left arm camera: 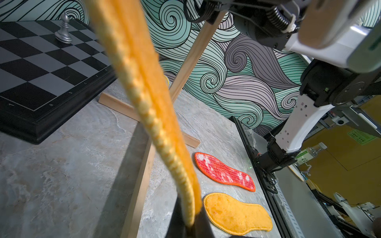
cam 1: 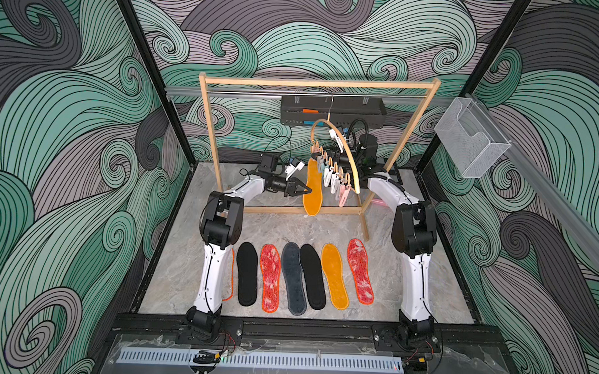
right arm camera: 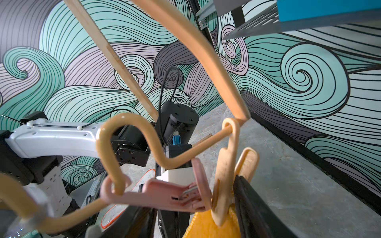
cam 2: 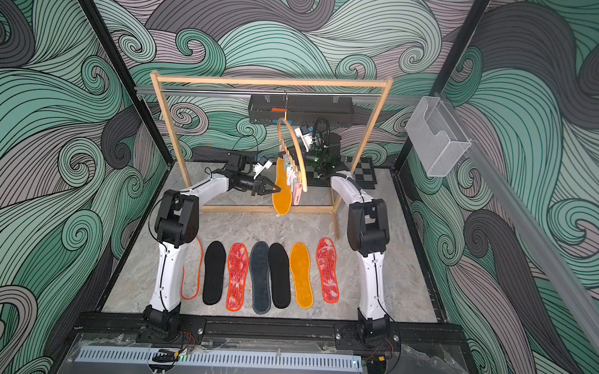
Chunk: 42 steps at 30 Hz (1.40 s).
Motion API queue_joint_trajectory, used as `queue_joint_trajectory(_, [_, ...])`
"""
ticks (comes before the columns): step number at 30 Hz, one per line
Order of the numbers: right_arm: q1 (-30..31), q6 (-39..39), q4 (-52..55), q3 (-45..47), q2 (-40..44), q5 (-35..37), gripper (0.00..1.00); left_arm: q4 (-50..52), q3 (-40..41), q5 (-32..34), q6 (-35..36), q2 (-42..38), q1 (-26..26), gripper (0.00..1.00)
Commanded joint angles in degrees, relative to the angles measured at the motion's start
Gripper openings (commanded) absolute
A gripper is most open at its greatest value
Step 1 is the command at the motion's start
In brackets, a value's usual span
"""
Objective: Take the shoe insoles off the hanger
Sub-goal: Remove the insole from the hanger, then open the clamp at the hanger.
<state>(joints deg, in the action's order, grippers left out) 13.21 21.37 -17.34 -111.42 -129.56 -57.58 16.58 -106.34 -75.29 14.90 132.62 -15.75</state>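
Observation:
One mustard yellow insole hangs from a cream peg at the end of the wooden hanger. My left gripper is shut on that insole's edge, about halfway down. My right gripper reaches in from behind, its jaws apart around the cream peg and a pink peg. One finger lies against the cream peg, which still clamps the insole. Several insoles lie in a row at the front: black, red-white, dark grey, yellow. A pale orange-edged one is half hidden by my left arm.
The hanger hooks onto a tall wooden rack frame, whose feet rest on the marble table. A chessboard with a silver piece lies behind the rack. A black tray hangs on the back rail. A wire basket is mounted at the right.

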Motion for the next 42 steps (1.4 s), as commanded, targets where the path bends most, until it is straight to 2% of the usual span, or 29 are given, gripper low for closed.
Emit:
queue_joint_trajectory(1, [-0.21, -0.22, 0.41, 0.03, -0.36, -1.48, 0.58, 4.67, -1.85, -2.1, 3.82, -3.15, 0.1, 0.0])
queue_joint_trajectory(12, [-1.17, -6.34, 0.78, 9.44, 1.98, -1.5, 0.62, 6.06, -3.14, 0.76, 4.44, -1.51, 0.53, 0.0])
queue_joint_trajectory(22, [-1.84, -5.72, -0.63, 10.0, -0.18, -1.54, 0.63, 6.77, -3.3, 0.26, 4.96, -1.48, 0.7, 0.0])
queue_joint_trajectory(29, [-1.42, 0.52, -4.61, 2.63, -4.58, -6.91, 0.63, 7.86, -3.73, -0.65, 5.1, -1.1, 0.65, 0.0])
queue_joint_trajectory(42, [0.36, 6.84, -4.76, -11.92, -11.8, -9.07, 0.63, 8.74, -4.38, -0.64, 5.74, -0.92, 0.71, 0.0])
